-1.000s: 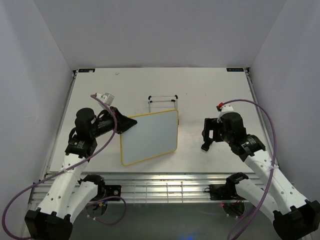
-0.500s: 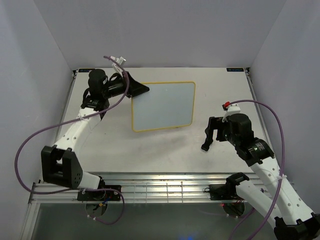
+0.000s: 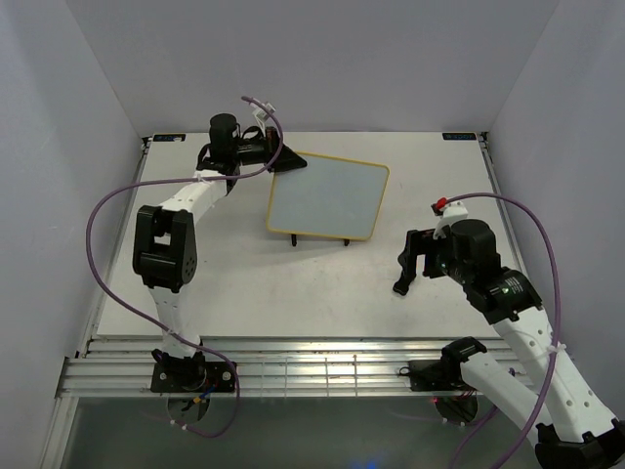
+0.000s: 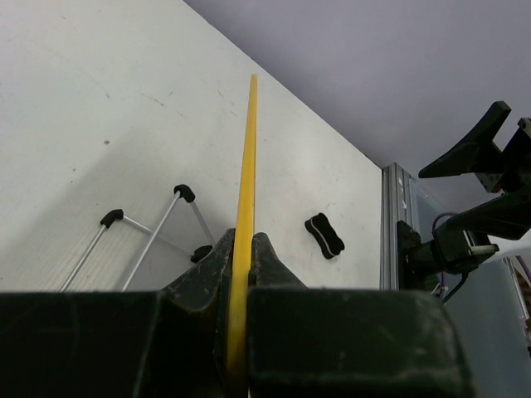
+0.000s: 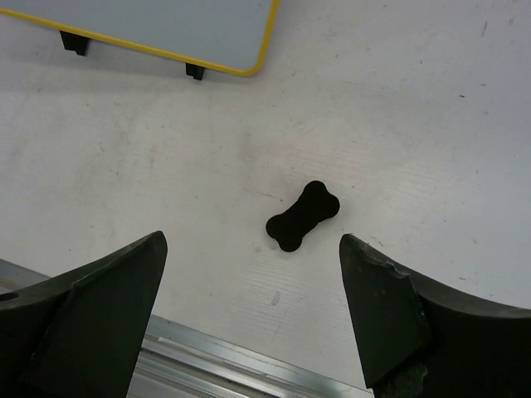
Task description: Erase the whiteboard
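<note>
The whiteboard, white with a yellow frame and no marks showing, is at the far middle of the table. My left gripper is shut on its left edge. In the left wrist view the frame runs edge-on between the closed fingers. The board also shows in the right wrist view. My right gripper is open and empty, hovering over the black bone-shaped eraser, which lies on the table between the spread fingers. The eraser also shows in the left wrist view.
The silver wire easel stand sits under the board; two of its feet stick out at the board's near edge. The table's metal rail runs along the near edge. Grey walls enclose the table.
My left arm has swung the whiteboard from the near middle up to the far middle, over the wire stand, which it now covers. The right arm has barely moved.
</note>
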You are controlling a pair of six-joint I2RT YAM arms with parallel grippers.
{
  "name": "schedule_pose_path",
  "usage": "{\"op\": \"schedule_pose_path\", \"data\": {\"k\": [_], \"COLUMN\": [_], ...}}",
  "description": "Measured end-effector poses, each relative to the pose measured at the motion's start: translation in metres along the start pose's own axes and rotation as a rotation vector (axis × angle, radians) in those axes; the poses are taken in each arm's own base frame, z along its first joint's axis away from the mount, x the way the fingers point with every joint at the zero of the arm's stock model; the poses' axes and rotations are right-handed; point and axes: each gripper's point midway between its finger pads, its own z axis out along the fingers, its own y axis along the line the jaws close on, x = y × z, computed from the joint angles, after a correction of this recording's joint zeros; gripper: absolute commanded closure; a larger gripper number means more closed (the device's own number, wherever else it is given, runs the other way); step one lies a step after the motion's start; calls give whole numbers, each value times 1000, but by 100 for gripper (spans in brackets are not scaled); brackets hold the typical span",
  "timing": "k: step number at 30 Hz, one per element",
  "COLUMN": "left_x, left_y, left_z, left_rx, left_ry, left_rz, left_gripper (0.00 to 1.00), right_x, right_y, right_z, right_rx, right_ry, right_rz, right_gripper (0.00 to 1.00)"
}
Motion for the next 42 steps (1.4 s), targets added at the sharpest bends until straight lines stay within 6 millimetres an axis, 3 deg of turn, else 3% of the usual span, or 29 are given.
{"op": "schedule_pose_path", "data": {"k": [3, 11, 16, 25, 31, 37, 42], "left_x": [3, -34, -41, -8, -6, 1, 22], "left_y": [3, -2, -1, 15, 16, 21, 32], "left_z": [2, 3, -3, -6, -6, -5, -7], "left_rx": [24, 62, 82, 181, 202, 230, 245], "left_ry": [16, -23, -24, 47, 49, 56, 49], "left_rz": [2, 118, 144, 101, 124, 153, 160], "left_gripper": [100, 100, 100, 100, 100, 100, 100], "right_x": [1, 6, 8, 9, 13, -7, -13], "right_y": [4, 8, 10, 19, 26, 29, 30], "right_z": [-4, -4, -3, -3, -2, -15, -22], "right_rx": [-25, -50, -62, -117, -162, -175, -179], "right_ry": [3, 30, 43, 49, 80, 35, 27], "right_rz": [-2, -6, -8, -30, -42, -78, -105], "right_gripper": [10, 10, 10, 10, 10, 10, 10]}}
